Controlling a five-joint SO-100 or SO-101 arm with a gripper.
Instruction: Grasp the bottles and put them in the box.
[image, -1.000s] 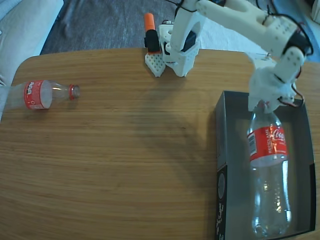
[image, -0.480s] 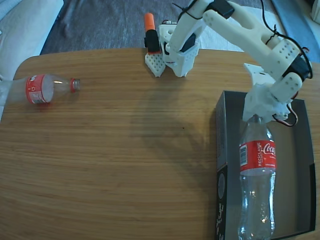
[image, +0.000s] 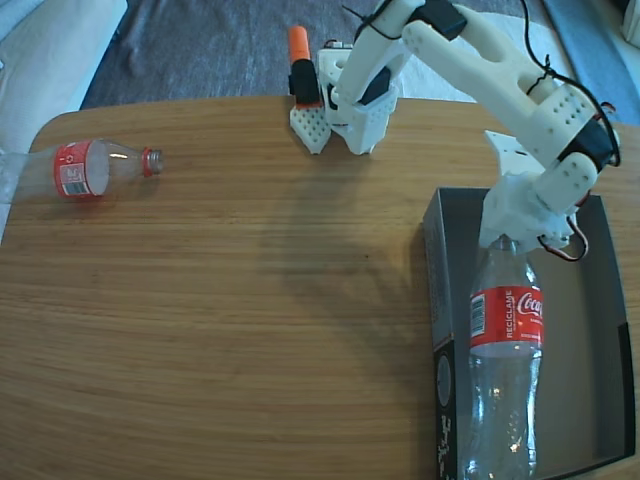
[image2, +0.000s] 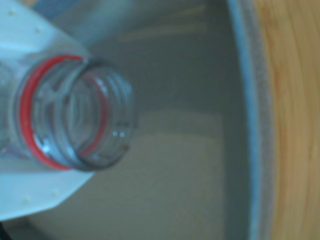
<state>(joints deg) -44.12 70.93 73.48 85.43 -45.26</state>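
In the fixed view one clear bottle (image: 505, 340) with a red Coca-Cola label lies lengthwise in the dark grey box (image: 600, 330), close along its left wall, its open neck pointing to the back. My white gripper (image: 510, 238) is shut on that neck. The wrist view shows the open bottle mouth (image2: 75, 115) with its red ring held between my white fingers (image2: 30, 40), above the box's grey floor (image2: 190, 165). A second bottle (image: 85, 168) lies on its side at the table's far left edge, neck pointing right.
The arm's base (image: 360, 100) and an orange-and-black part (image: 303, 70) stand at the back edge of the wooden table (image: 250, 300). The box sits at the table's right end and its printed left wall (image: 445, 400) reaches the lower picture edge.
The held bottle has swung left inside the box and now lies along the left wall. The box has shifted slightly left. The bottle at the far left has rolled a little.
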